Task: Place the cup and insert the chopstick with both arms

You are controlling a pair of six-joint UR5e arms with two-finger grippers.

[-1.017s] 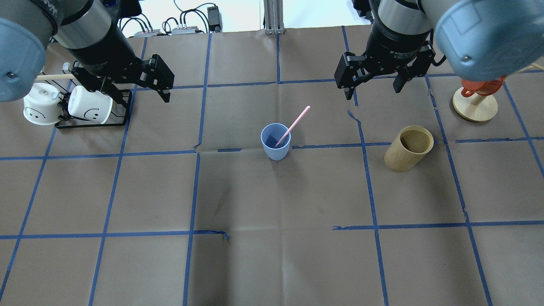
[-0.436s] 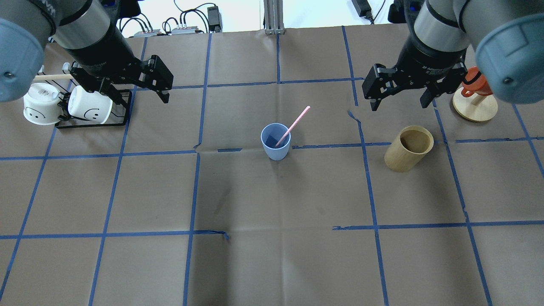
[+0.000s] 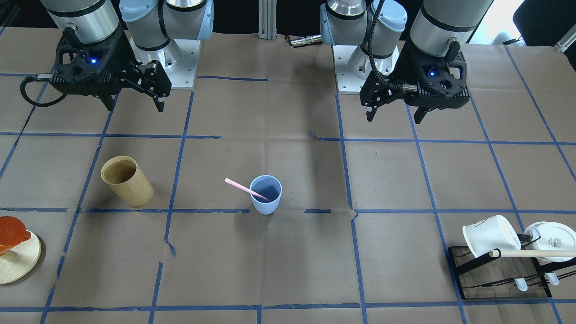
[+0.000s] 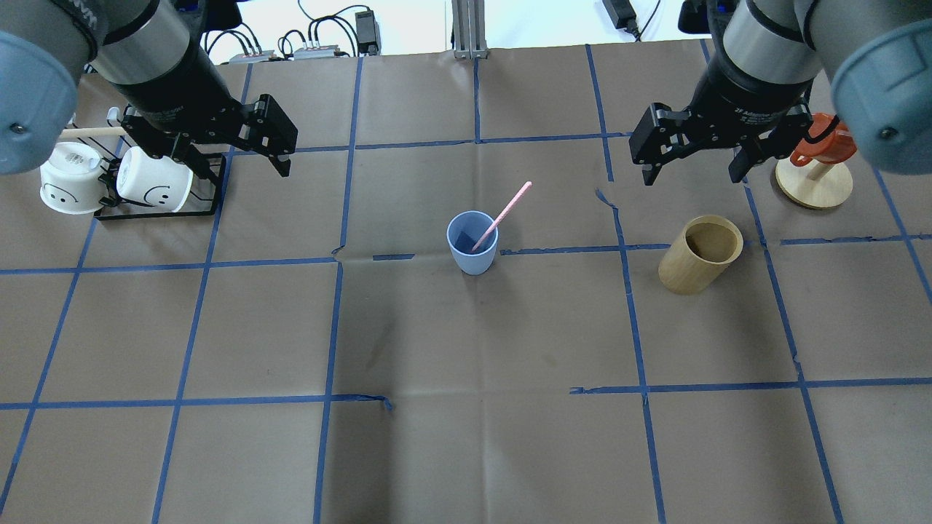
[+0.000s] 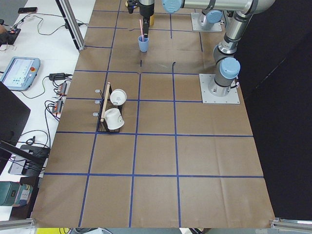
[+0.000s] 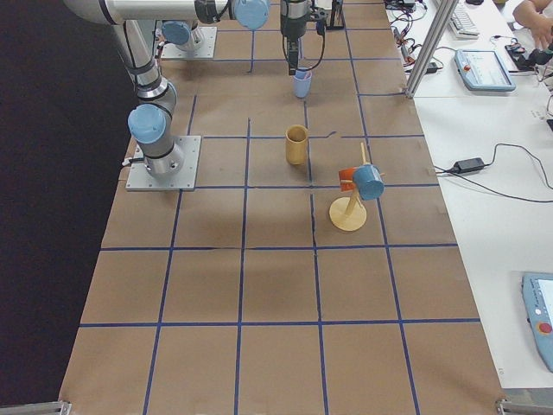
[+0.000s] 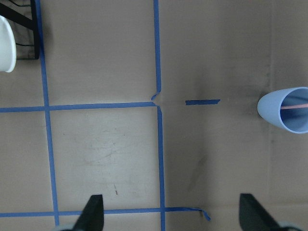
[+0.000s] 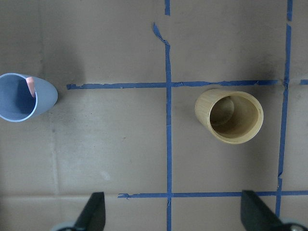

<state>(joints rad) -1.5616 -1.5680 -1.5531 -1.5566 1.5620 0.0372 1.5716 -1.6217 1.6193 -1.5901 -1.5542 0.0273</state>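
Observation:
The light-blue cup stands upright near the table's middle, also in the front view and both wrist views. The pale-pink chopstick stands in it, leaning on the rim with its top pointing toward the right arm's side. My left gripper is open and empty, hovering beside the mug rack, well left of the cup. My right gripper is open and empty, hovering behind the tan cup, well right of the blue cup.
A tan wooden cylinder cup stands right of the blue cup. A black rack with two white mugs and a beige rod is at far left. An orange mug on a wooden stand is at far right.
My right gripper has moved to the right, away from the cup and toward the wooden stand, staying open. The left gripper, cup and chopstick have not moved.

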